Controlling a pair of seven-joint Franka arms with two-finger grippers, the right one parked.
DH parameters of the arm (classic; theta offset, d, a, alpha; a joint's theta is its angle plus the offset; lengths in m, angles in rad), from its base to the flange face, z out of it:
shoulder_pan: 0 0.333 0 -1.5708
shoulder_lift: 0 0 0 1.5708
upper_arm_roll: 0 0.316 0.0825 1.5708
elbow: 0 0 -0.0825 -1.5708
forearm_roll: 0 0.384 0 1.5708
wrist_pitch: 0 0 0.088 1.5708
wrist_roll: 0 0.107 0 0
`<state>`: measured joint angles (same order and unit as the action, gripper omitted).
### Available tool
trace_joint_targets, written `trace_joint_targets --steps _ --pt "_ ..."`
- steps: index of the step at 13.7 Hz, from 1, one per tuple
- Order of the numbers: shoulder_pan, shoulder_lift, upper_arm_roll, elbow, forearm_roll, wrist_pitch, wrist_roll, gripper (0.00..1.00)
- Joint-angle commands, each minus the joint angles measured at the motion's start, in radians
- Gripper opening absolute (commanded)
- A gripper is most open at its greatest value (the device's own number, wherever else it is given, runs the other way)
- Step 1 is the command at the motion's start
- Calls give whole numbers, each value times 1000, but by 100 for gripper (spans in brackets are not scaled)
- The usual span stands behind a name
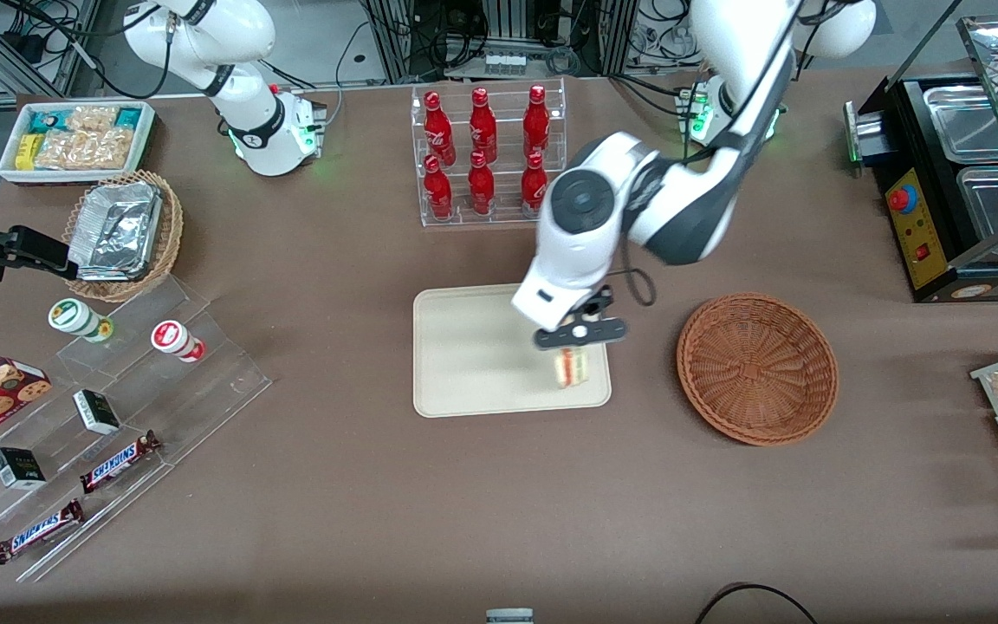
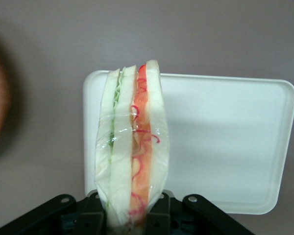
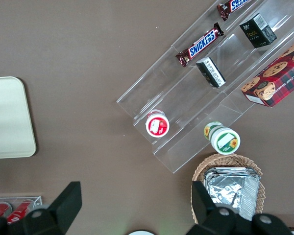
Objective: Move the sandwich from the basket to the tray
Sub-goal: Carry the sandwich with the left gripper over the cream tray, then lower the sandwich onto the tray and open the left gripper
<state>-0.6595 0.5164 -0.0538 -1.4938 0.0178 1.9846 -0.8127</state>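
My gripper (image 1: 574,349) pinches the sandwich (image 1: 572,367) upright by its base, cut edge showing, over the tray's (image 1: 464,364) corner at frame centre, so I can lower it; the basket (image 1: 757,368) beside it sits empty.

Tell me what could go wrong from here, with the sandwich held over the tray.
1. The gripper holds the sandwich above the tray's corner nearest the basket; released here, it may land on the rim or slide off onto the table.
2. The sandwich is a tall, narrow wedge held at one end, so it could tip over on release.
3. Its clear wrap may cling to the gripper.
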Motion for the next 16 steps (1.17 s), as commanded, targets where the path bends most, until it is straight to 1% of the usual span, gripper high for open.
trace_joint_targets --steps 1,4,5,9,10,11,12,13,16 --pt "-49 155 14 136 16 46 -33 0" --pt "-100 234 18 136 24 143 -34 0" --pt "-104 250 19 136 39 158 -36 0" --pt "-107 283 17 127 44 160 -51 0" --pt "-107 292 17 133 44 160 -51 26" --pt "-117 300 15 135 47 160 -48 82" --pt "-135 297 18 135 57 158 -45 100" --pt "-135 291 19 135 70 158 -49 100" --pt "-127 242 19 133 67 134 -51 100"
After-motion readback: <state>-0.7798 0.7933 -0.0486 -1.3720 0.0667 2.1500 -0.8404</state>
